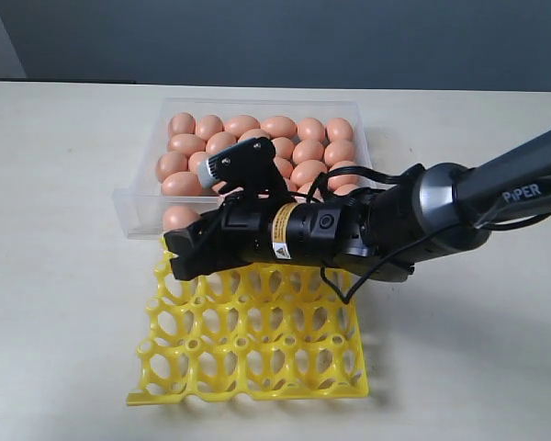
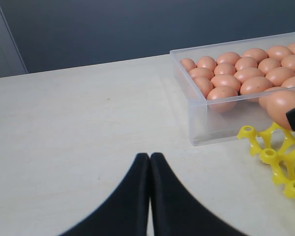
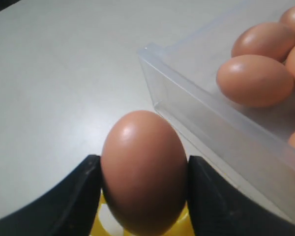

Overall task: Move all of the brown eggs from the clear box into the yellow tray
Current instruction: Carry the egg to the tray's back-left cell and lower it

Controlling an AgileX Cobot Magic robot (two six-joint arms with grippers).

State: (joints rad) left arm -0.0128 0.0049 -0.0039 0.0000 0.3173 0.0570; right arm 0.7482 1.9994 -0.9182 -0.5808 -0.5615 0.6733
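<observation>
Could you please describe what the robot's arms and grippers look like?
The right arm is dark grey with white PIPER lettering, a silvery joint, and a black cylindrical wrist carrying a yellow warning label. Black cables loop around it, and a small silver-ended camera sits on top. Both the right gripper and left gripper have black, tapered fingers.

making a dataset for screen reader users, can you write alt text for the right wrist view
A brown egg is gripped between the two black fingers of the right gripper, with a bit of the yellow tray showing beneath it. Beside it, the clear box on a pale table holds more brown eggs.
</observation>
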